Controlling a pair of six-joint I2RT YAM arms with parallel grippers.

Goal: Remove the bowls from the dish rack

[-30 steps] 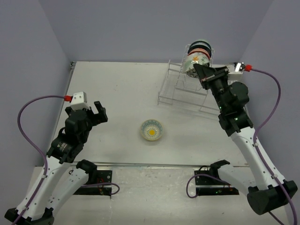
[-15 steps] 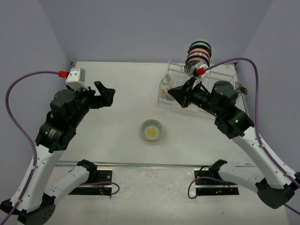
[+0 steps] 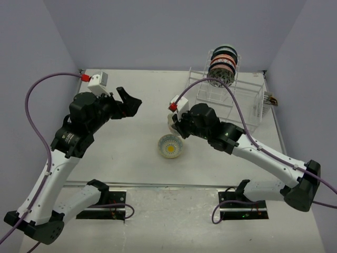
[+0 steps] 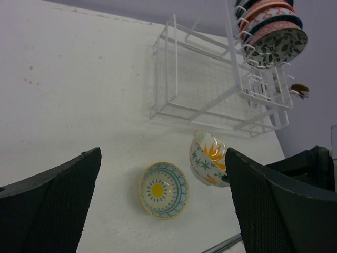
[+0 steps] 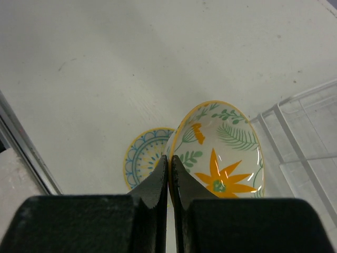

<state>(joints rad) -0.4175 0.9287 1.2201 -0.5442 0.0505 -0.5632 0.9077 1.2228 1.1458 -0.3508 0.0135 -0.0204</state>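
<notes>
The clear wire dish rack (image 3: 234,103) stands at the back right, with several bowls (image 3: 222,63) on edge in its tall tier. My right gripper (image 3: 171,124) is shut on the rim of a floral bowl with orange flowers (image 5: 221,153), tilted and held well above the table, left of the rack. A blue-and-yellow bowl (image 3: 170,146) sits upright on the table below it. My left gripper (image 3: 130,100) hangs open and empty over the left middle. In its view both bowls show, the blue one (image 4: 163,190) and the floral one (image 4: 208,158).
A small brown object (image 3: 271,99) lies by the right wall behind the rack. Purple walls close the back and both sides. A metal rail (image 3: 174,185) runs along the near table edge.
My right gripper has carried the floral bowl out of the rack and leftward, down toward the blue-and-yellow bowl. The left arm has lifted and swung toward the middle, still open.
</notes>
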